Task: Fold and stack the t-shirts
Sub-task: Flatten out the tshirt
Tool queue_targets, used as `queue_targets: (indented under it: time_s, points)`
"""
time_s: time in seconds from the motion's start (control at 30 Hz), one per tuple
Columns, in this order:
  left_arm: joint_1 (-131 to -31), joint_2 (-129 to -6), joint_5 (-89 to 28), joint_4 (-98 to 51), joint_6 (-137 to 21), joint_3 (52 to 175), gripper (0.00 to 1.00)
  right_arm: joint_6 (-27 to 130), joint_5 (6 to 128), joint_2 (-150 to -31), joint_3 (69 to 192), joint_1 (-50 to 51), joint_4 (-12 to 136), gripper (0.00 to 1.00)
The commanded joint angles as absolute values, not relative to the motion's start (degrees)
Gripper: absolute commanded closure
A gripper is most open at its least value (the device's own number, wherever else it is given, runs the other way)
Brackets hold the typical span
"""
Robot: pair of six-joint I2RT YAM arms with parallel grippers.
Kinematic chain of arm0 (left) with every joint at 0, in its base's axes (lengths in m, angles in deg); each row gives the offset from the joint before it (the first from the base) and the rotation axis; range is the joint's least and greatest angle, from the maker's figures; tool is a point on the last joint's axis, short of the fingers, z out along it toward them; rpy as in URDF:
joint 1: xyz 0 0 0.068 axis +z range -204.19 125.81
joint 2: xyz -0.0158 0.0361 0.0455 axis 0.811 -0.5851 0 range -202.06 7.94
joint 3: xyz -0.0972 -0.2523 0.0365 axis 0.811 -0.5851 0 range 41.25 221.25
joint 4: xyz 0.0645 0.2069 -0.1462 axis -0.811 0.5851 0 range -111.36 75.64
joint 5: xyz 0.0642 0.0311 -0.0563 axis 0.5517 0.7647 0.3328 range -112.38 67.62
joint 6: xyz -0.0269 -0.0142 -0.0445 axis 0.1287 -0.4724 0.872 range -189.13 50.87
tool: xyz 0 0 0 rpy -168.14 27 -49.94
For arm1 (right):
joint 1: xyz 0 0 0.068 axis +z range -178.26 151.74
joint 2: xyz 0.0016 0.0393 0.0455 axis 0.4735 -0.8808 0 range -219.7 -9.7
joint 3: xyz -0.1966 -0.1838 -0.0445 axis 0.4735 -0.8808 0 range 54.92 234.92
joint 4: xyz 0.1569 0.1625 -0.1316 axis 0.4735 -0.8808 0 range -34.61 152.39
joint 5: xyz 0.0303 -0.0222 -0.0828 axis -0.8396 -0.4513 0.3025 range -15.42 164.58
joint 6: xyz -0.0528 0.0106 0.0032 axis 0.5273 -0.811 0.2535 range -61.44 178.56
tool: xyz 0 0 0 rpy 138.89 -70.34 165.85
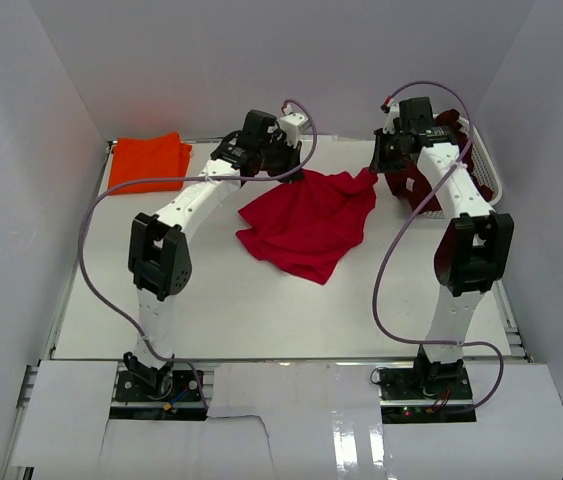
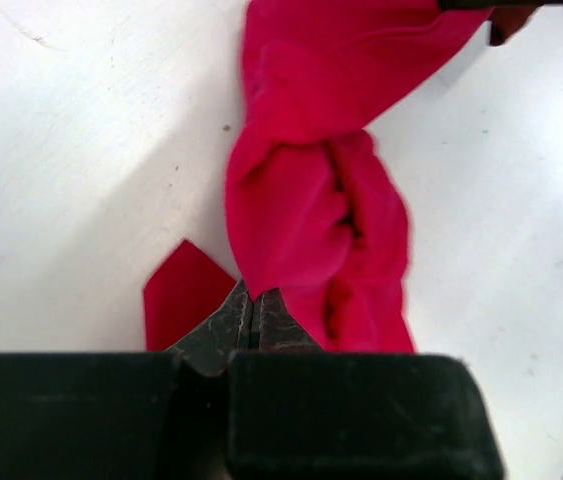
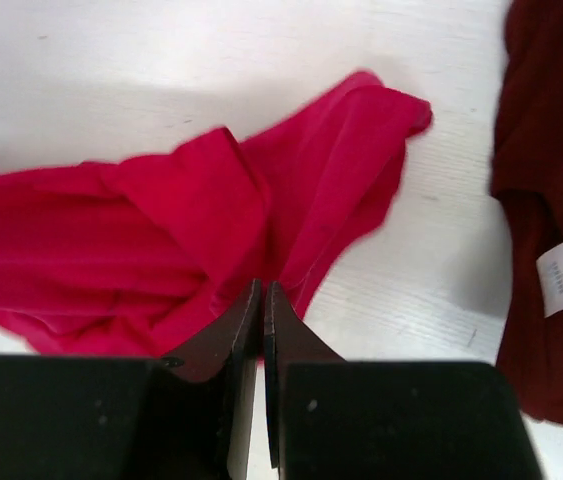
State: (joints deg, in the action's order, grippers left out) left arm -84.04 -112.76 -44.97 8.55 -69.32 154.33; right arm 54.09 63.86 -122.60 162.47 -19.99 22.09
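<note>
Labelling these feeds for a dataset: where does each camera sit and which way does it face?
Top external: above and behind the arms, looking down on the table; both whole arms show.
Left wrist: on that wrist, looking along the shut left gripper at the red t-shirt it pinches.
Right wrist: on that wrist, looking along the shut right gripper pinching that shirt; maroon t-shirt at right.
All three views show the red t-shirt.

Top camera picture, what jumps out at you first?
The bright red t-shirt is held up over the middle of the table, with both arms' jaws shut on its far edge. A folded orange t-shirt lies in the far left corner, and a dark maroon t-shirt lies at the white basket, far right.
</note>
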Motion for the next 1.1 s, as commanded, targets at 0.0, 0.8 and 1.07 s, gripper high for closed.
queue_targets:
  time_s: [0.0, 0.8, 1.07]
  points:
    - [-85.3, -102.81, -42.69, 12.73, -66.94, 151.39, 1.0, 53.72, 61.12, -113.87, 161.97, -16.32, 24.07, 0.92]
    - [-93.21, -57.03, -26.96, 23.64, -54.37, 126.51, 1.0, 46.79, 60.07, -74.75, 143.7, 8.39, 27.93, 0.92]
    - [-102.61, -53.4, -15.0, 23.28, -54.01, 126.23, 1.0, 48.63, 66.66, -69.02, 142.37, 8.48, 29.61, 0.92]
